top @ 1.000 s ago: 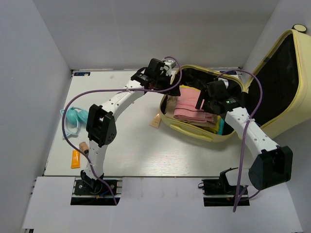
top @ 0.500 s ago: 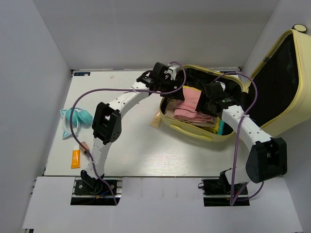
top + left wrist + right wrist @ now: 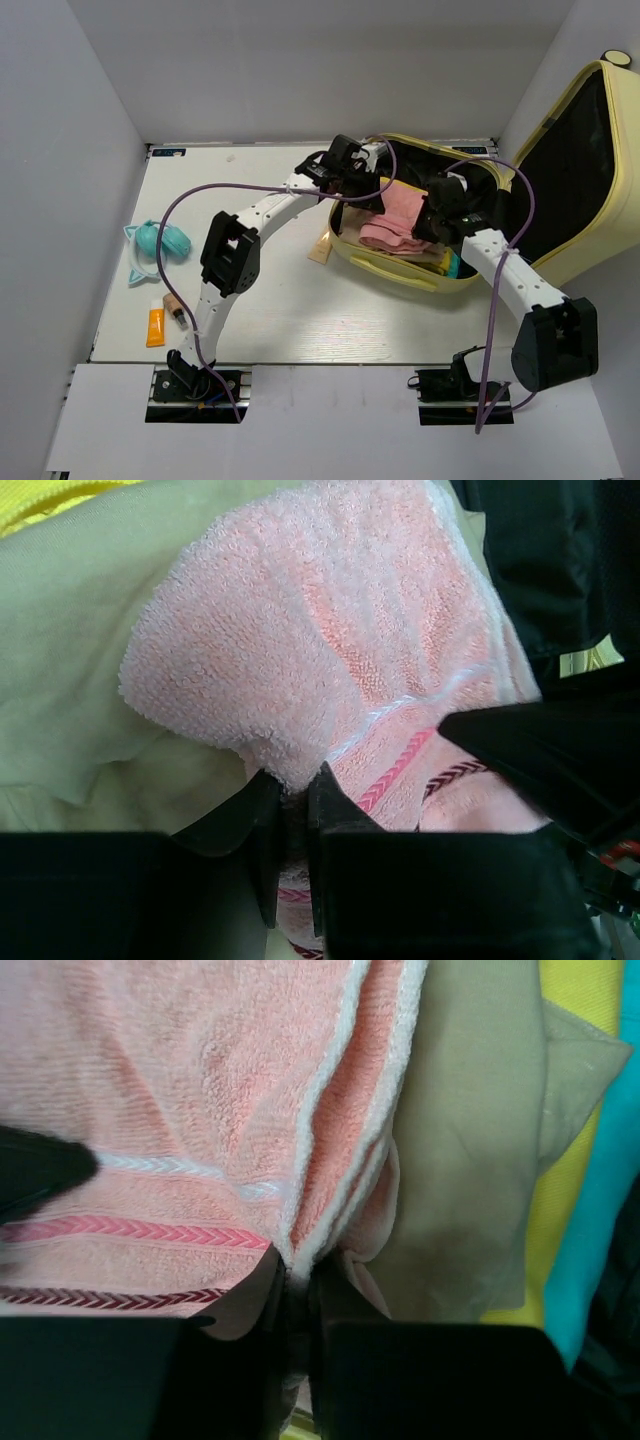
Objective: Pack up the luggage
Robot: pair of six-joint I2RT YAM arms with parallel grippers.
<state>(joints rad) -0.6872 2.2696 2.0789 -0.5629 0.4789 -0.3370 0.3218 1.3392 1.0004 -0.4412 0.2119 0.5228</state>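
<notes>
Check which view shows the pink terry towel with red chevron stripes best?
Right wrist: pink terry towel fills the left and middle of the frame, stripe bands and folded edges sharp, pinched in the right end effector. Left wrist shows one bunched corner. Top external shows a small pink heap in the pale yellow hard-shell suitcase.

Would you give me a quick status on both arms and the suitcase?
Left gripper shut on pink towel. Right gripper shut on it too. Luggage open, towel inside. No obstruction seen.

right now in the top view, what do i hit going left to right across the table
teal item → tan wedge → pink towel → raised luggage lid
</notes>
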